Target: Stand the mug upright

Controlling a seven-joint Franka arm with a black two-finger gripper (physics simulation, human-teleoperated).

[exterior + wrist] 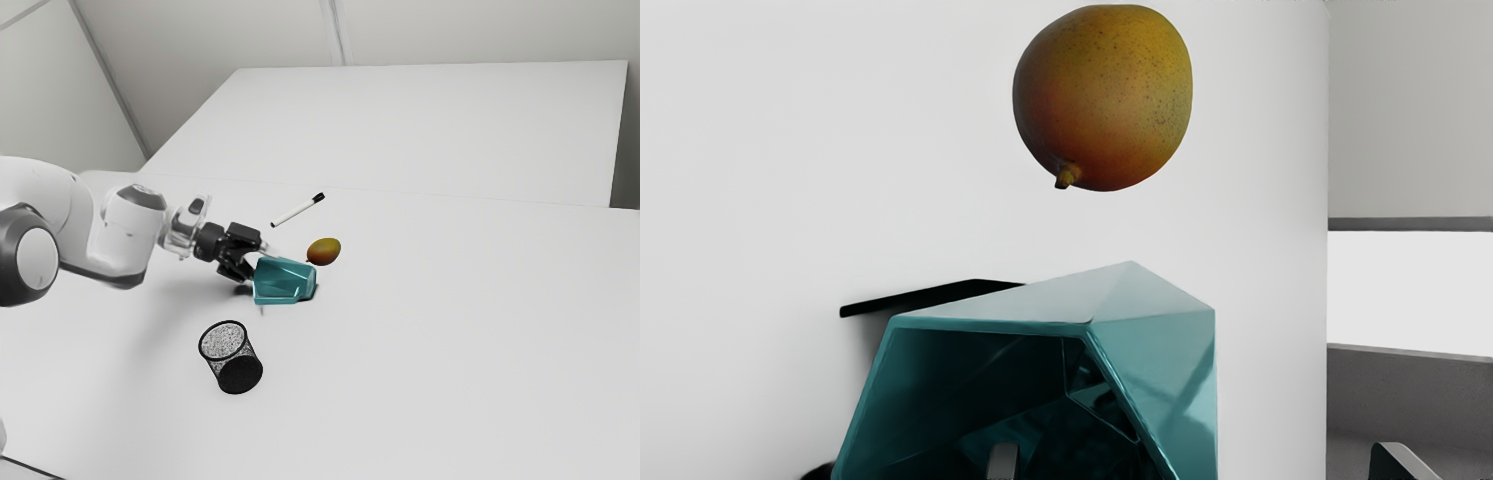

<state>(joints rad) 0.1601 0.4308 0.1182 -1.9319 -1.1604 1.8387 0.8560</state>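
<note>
Holds jaws apart, with one fingertip (1003, 461) at the mouth of the teal mug (285, 283), tipped sideways on the counter (450, 330).

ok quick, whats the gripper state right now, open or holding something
Gripper: open, holding nothing; one finger at the mouth of the teal faceted mug, the other outside, clear of its wall.

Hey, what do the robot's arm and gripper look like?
The arm is white with rounded segments and dark grey bands at its joints, one framing a pale round cap. The gripper is black and angular, with two fingers ending in grey tips.
</note>
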